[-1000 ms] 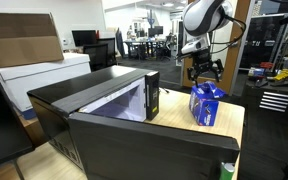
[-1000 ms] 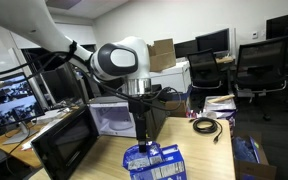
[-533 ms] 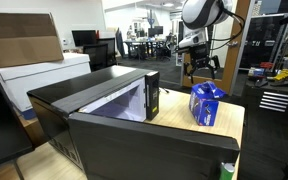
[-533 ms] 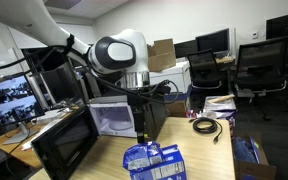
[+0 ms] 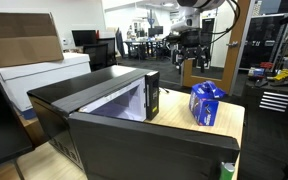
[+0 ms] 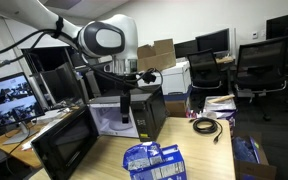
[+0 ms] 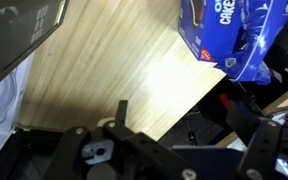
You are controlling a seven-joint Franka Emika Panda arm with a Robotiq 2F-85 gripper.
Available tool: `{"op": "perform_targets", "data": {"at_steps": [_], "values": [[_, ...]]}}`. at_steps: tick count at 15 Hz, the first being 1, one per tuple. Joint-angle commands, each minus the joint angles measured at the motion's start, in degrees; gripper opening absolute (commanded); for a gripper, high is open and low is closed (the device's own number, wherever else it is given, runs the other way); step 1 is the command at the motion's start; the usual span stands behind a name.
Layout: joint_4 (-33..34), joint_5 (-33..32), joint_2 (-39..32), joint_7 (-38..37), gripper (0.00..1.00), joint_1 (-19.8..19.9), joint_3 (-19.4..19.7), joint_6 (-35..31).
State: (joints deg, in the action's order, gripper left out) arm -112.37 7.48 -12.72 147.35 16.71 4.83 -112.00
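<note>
My gripper (image 5: 192, 60) hangs in the air above the wooden table (image 5: 174, 108), between the black microwave (image 5: 104, 100) and a blue Oreo cookie pack (image 5: 206, 103). It is open and empty, well above both. In the wrist view the gripper (image 7: 184, 125) comes in from the bottom with its jaws wide apart. Below it are the table (image 7: 124, 60) and the Oreo pack (image 7: 229, 35) at the top right. In an exterior view the gripper (image 6: 124, 92) is in front of the microwave (image 6: 144, 112), and the pack (image 6: 152, 160) lies near the table's front.
The microwave door (image 6: 59, 145) stands open towards the table's edge. A black cable (image 6: 206, 125) lies on the table beyond the pack. Office chairs (image 6: 259, 65), monitors and cardboard boxes (image 5: 24, 38) surround the table.
The gripper has risen and moved away from above the Oreo pack towards the microwave side. It stays open and empty. The pack has not moved.
</note>
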Motion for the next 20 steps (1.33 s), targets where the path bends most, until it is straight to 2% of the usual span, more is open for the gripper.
{"op": "perform_targets", "data": {"at_steps": [1, 2, 6, 7, 11, 15, 20], "values": [[0.6, 0.1, 5.0, 1.5, 1.0, 7.1, -8.7, 4.9], [0.3, -0.1, 5.3, 1.9, 1.0, 6.9, -9.5, 5.2], [2.4, -1.8, 4.7, 1.7, 1.0, 14.3, -22.7, 6.2], [3.5, -3.0, 3.5, 1.7, 1.0, 18.4, -29.9, 6.1], [7.3, -13.5, -2.1, 1.7, 1.0, 31.1, -47.6, 8.1], [7.3, -25.3, -8.7, 1.7, 1.0, 48.0, -65.8, 8.4], [5.3, -38.0, -20.1, 1.7, 1.0, 65.3, -83.3, 10.4]]}}
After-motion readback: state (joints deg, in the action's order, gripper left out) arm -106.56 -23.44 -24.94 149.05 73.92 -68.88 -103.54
